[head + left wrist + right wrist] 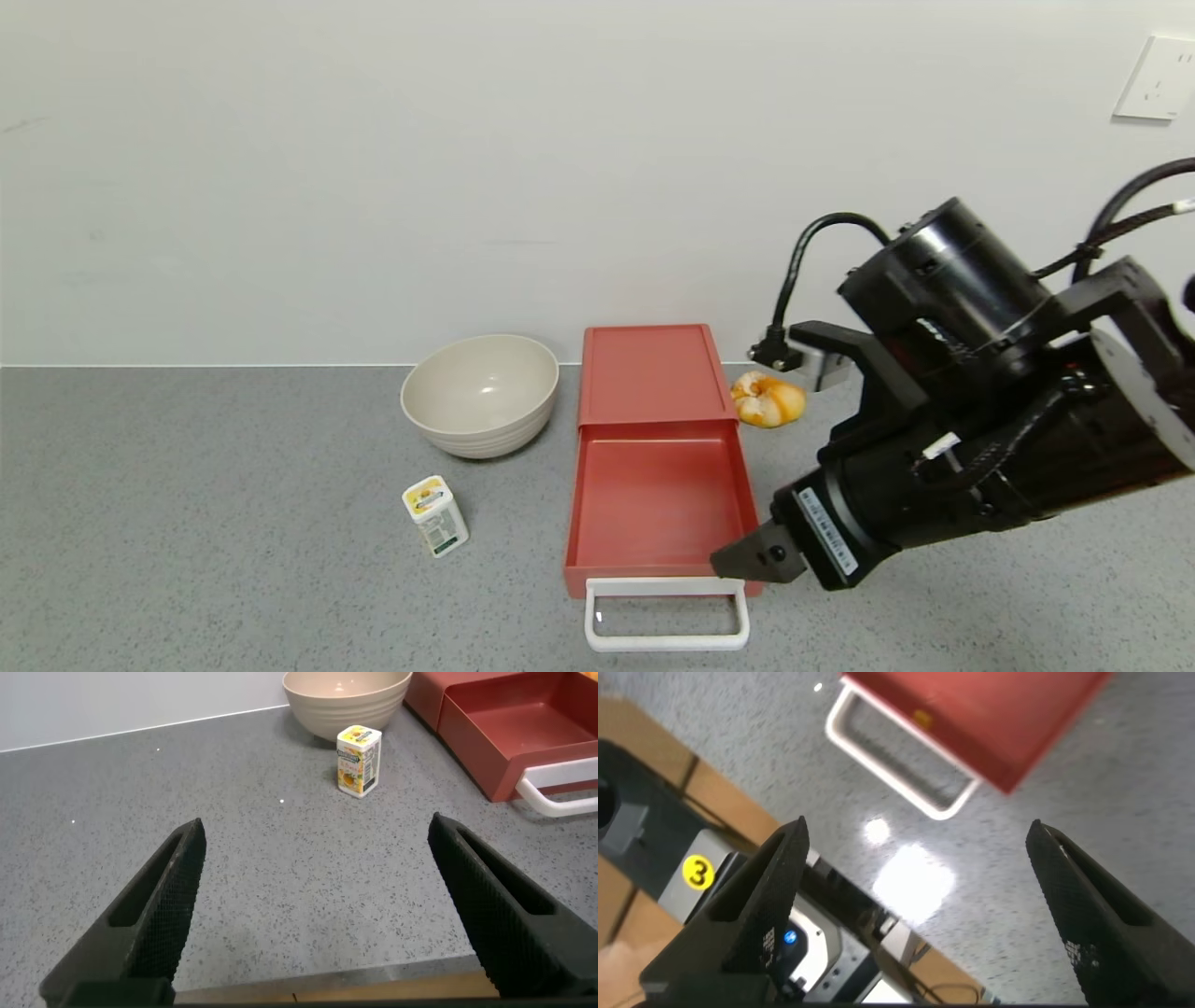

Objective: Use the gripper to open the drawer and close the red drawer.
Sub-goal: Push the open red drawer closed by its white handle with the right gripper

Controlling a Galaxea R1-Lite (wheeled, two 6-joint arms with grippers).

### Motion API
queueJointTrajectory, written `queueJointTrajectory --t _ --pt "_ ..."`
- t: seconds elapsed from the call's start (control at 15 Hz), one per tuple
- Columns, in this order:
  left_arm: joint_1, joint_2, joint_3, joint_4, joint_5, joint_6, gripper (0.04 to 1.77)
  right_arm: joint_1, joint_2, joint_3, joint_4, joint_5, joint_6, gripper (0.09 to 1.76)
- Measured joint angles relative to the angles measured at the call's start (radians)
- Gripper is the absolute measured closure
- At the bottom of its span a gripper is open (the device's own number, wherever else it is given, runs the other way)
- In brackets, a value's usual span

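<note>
The salmon-red drawer (653, 448) lies in the middle of the grey counter with its tray pulled out toward me; the tray (658, 499) is empty. Its white loop handle (667, 611) sticks out at the front. My right gripper (747, 560) hangs just to the right of the tray's front corner, above the handle's right end, jaws open. In the right wrist view the handle (896, 761) and the red tray front (990, 719) show beyond the open fingers (766, 896). My left gripper (318, 915) is open and empty over bare counter, far left of the drawer (505, 728).
A beige bowl (481, 394) stands left of the drawer at the back. A small white-and-yellow carton (435, 515) stands in front of it. An orange pastry-like item (767, 399) lies right of the drawer box. The counter's front edge is close below the handle.
</note>
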Motion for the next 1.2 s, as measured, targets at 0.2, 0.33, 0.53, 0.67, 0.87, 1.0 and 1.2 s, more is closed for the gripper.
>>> queueJointTrajectory --t 0.2,0.33,0.53,0.67,0.87,1.0,1.2 --pt "0.000 0.000 0.000 0.000 0.000 0.000 0.09 -0.090 -0.131 0.166 -0.173 0.004 -0.034 0.14" --pt "0.000 0.000 0.000 0.000 0.000 0.000 0.09 -0.141 -0.207 0.255 -0.264 0.001 -0.040 0.14" --pt "0.000 0.000 0.000 0.000 0.000 0.000 0.09 -0.202 -0.305 0.369 -0.402 0.002 -0.040 0.14" --pt "0.000 0.000 0.000 0.000 0.000 0.000 0.09 -0.254 -0.354 0.432 -0.481 0.004 -0.052 0.14" --pt "0.000 0.000 0.000 0.000 0.000 0.000 0.09 -0.324 -0.394 0.483 -0.566 0.007 -0.063 0.14" --pt "0.000 0.000 0.000 0.000 0.000 0.000 0.09 -0.340 -0.404 0.494 -0.577 0.007 -0.063 0.14" --pt "0.000 0.000 0.000 0.000 0.000 0.000 0.09 -0.344 -0.408 0.497 -0.577 0.007 -0.063 0.14"
